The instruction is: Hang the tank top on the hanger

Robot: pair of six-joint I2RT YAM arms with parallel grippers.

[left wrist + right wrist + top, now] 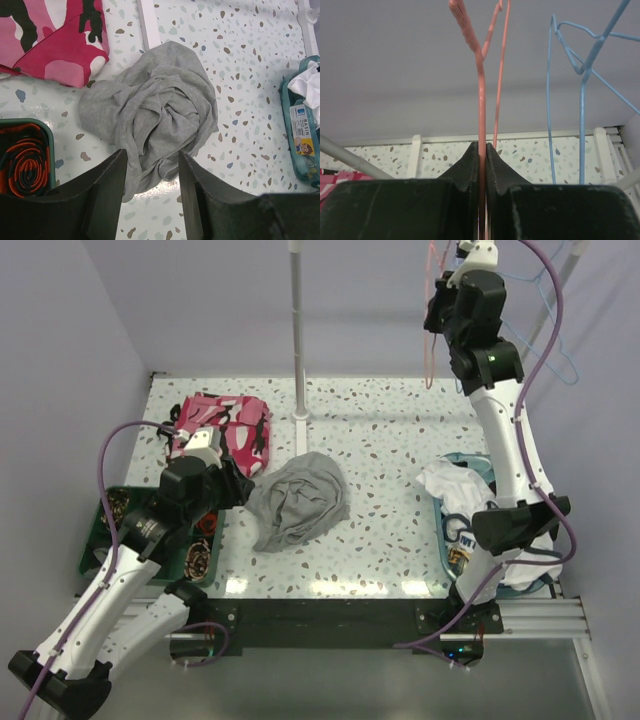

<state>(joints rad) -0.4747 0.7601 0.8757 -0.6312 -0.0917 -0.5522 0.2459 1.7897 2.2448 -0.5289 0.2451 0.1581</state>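
The grey tank top (300,502) lies crumpled in a heap on the speckled table, a little left of centre. My left gripper (238,485) hovers at its left side, open. In the left wrist view the tank top (155,107) fills the middle, and its near edge shows between the open fingertips of the left gripper (152,154), which hold nothing. My right gripper (442,312) is raised high at the back right, shut on the pink-red wire hanger (430,345). In the right wrist view the hanger (481,90) runs up from between the closed jaws of the right gripper (481,145).
A pink camouflage garment (225,430) lies at the back left. A green tray (98,530) sits at the left edge. A teal basin (443,530) holding a white garment (455,485) stands at the right. Blue hangers (560,340) hang beside the pink one. A white pole (297,330) rises at the back centre.
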